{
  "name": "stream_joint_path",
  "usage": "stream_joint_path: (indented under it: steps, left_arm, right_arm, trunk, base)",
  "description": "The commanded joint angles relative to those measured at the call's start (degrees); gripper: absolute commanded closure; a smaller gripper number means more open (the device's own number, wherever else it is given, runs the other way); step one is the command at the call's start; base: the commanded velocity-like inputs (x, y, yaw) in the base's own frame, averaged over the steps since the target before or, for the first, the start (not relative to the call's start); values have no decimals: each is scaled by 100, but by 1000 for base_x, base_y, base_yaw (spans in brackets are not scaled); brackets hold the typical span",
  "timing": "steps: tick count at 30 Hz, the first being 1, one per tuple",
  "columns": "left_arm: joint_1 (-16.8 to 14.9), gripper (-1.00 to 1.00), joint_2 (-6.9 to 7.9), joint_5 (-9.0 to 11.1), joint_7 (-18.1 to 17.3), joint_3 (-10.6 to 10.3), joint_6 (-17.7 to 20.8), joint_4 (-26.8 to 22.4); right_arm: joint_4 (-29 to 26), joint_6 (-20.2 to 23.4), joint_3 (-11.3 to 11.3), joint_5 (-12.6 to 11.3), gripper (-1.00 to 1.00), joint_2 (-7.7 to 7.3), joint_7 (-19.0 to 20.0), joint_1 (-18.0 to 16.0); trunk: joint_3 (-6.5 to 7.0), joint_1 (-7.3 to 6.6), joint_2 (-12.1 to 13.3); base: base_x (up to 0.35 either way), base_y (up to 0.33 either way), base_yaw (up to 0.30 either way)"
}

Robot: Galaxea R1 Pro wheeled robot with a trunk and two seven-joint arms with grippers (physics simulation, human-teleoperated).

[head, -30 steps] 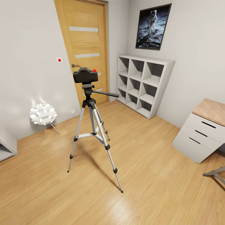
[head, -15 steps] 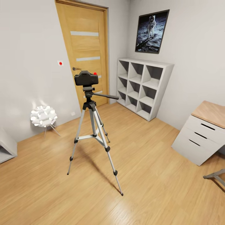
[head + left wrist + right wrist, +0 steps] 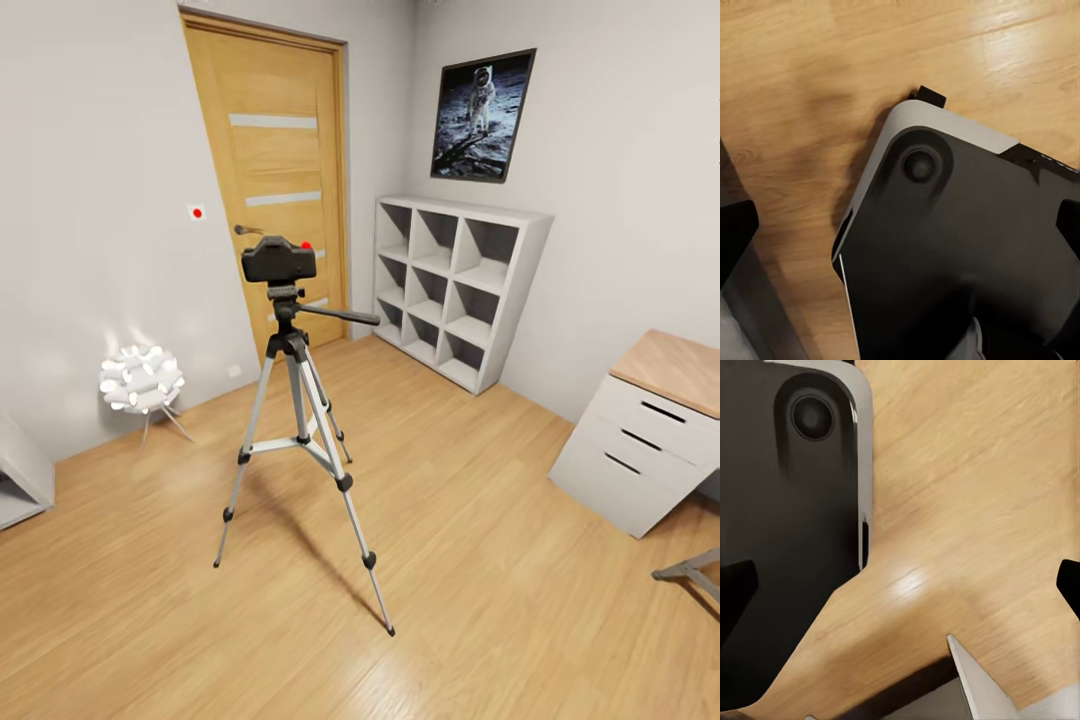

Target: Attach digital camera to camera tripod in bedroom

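— Where's the camera?

— The camera (image 3: pixel 278 260) is sitting on top of the tripod (image 3: pixel 298 440), black, with a red dot on its upper side. It rests on the tripod's black head, and a long handle (image 3: pixel 335 314) sticks out from that head towards the shelf side of the room.

— And the tripod itself?

— Upright in the middle of the bedroom, three silver legs spread on the light wood floor (image 3: pixel 480 560), black feet all down. Nothing is touching it.

— What's around it?

— Behind it a wooden door (image 3: pixel 275 170) with pale horizontal strips. On the wall beside the door, a small white switch with a red dot (image 3: pixel 196 212). Low on that same wall side stands a white spiky lamp (image 3: pixel 141 380), lit, on thin legs. In the corner past the door is a white cube shelf (image 3: pixel 455 285), and above it a framed picture of an astronaut (image 3: pixel 480 115). Further along, a white set of drawers (image 3: pixel 645 445) with a wooden top.

— The robot's hands?

— Looking down the left arm I see dark fingertips (image 3: pixel 736 232) at the two edges, wide apart, over the robot's own dark base (image 3: pixel 945 262) and the floor. The right one looks the same: dark fingertips (image 3: pixel 735 589) at either edge, spread, gripping nothing, above that base (image 3: pixel 787 510) and the wood.
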Motion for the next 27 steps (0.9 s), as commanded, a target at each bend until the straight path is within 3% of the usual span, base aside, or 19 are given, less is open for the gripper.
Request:
stream_joint_path:
  steps: [1,27]
  left_arm:
    - [-2,-100,1,40,22,-48,1,-5]
    - [-3,-100,1,41,22,-48,1,-5]
  right_arm:
    - [15,-34,-51,56,-100,2,-22,-7]
    - [34,-120,-36,50,-100,-40,106,-7]
  trunk:
    - [-1,3,-10]
    - [235,3,-10]
  base:
    - [0,0,0]
    - [0,0,0]
